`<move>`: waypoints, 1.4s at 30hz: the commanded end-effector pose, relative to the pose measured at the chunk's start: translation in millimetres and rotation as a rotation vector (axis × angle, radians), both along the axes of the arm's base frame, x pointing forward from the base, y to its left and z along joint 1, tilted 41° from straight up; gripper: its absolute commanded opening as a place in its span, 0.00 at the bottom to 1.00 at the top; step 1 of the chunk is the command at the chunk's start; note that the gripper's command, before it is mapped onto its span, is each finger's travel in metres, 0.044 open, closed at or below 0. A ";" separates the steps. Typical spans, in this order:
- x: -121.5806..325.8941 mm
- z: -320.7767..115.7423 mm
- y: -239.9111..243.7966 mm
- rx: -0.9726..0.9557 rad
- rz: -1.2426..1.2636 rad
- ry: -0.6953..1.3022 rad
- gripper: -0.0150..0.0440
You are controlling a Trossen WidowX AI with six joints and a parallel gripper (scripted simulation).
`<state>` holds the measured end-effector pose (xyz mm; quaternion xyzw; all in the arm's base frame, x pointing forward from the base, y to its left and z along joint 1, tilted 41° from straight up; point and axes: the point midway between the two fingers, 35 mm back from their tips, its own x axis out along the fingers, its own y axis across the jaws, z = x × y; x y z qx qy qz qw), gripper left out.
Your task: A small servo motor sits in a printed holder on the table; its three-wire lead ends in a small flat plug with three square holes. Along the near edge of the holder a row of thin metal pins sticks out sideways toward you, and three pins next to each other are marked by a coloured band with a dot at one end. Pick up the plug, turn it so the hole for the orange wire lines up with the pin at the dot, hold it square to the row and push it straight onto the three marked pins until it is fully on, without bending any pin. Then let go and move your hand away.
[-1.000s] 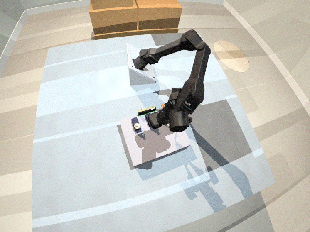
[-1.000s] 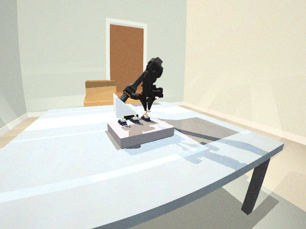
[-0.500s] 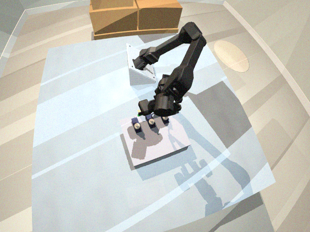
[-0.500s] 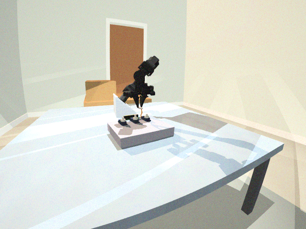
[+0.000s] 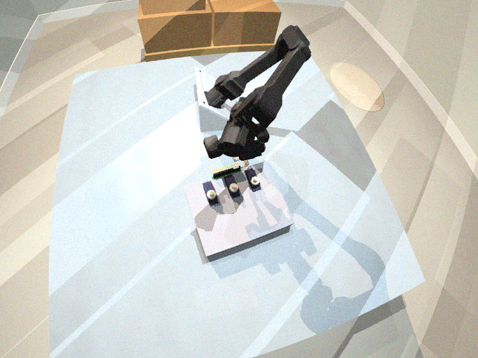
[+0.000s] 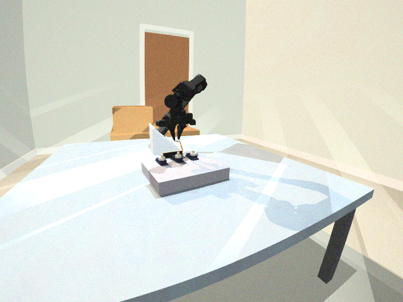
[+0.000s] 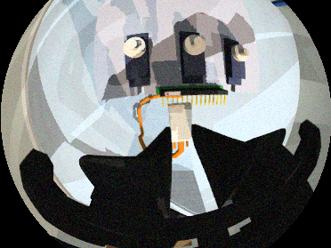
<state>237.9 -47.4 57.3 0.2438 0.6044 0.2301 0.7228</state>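
My gripper point(image 7: 181, 130) point(image 6: 176, 139) is shut on the pale plug point(image 7: 180, 122) point(image 6: 177, 141), just off the pin side of the holder point(image 5: 247, 230) point(image 6: 193, 177). In the wrist view the plug's front end points at the row of gold pins point(image 7: 202, 100) point(image 5: 225, 168), just short of or barely overlapping the tips; contact cannot be told. A pale band point(image 7: 174, 93) with a red dot point(image 7: 167, 94) at its left end marks pins near the row's left end. The plug appears slightly right of the band. The orange lead point(image 7: 141, 122) point(image 6: 181, 147) loops left of the plug. The plug's holes are hidden.
Three dark blue servos with pale round horns stand on the holder behind the pins: left point(image 7: 136, 65), middle point(image 7: 192, 64) and right point(image 7: 237, 68) in the wrist view. A white wedge-shaped stand point(image 6: 159, 142) point(image 5: 211, 118) is close to the arm.
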 end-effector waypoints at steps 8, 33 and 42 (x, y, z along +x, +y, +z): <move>-45.5 -14.1 10.6 0.007 -0.013 0.015 0.25; -26.3 -41.9 37.8 0.012 -0.017 0.016 0.25; -11.9 -38.5 37.4 0.012 -0.017 0.015 0.25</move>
